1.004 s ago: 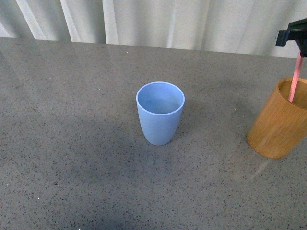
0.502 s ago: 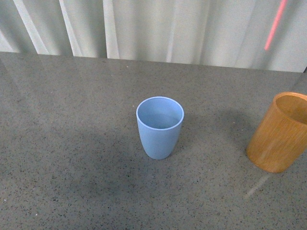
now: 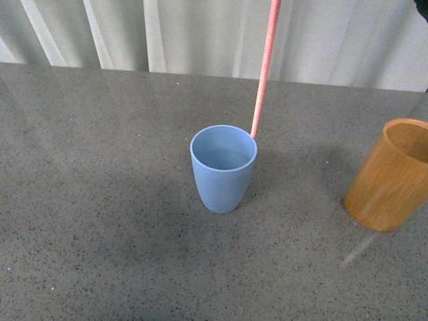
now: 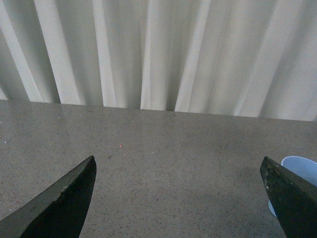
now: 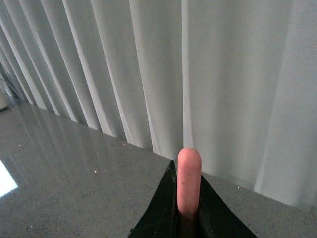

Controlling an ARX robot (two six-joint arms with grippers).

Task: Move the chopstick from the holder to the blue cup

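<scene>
Nearly upright chopstick (image 3: pixel 265 67) in right fingers (image 5: pixel 159 214) — tip at blue cup (image 3: pixel 223 172) rim

- soft, even light filters through the pale curtain (image 3: pixel 200 33) behind the far edge of the surface (image 3: pixel 87 134).
- a faint shadow with blurred edges spreads from the blue cup (image 3: pixel 223 174) toward the near left corner.
- in the right wrist view a bright glare patch sits on the glossy surface, and the close chopstick (image 5: pixel 188 181) tip looks slightly soft.

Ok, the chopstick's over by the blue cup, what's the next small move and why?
Probably nudge the right gripper slightly to the robot's left before lowering. The lower end of the chopstick meets the far right rim of the blue cup, and I cannot tell if it is inside; centring it should avoid catching the rim.
</scene>
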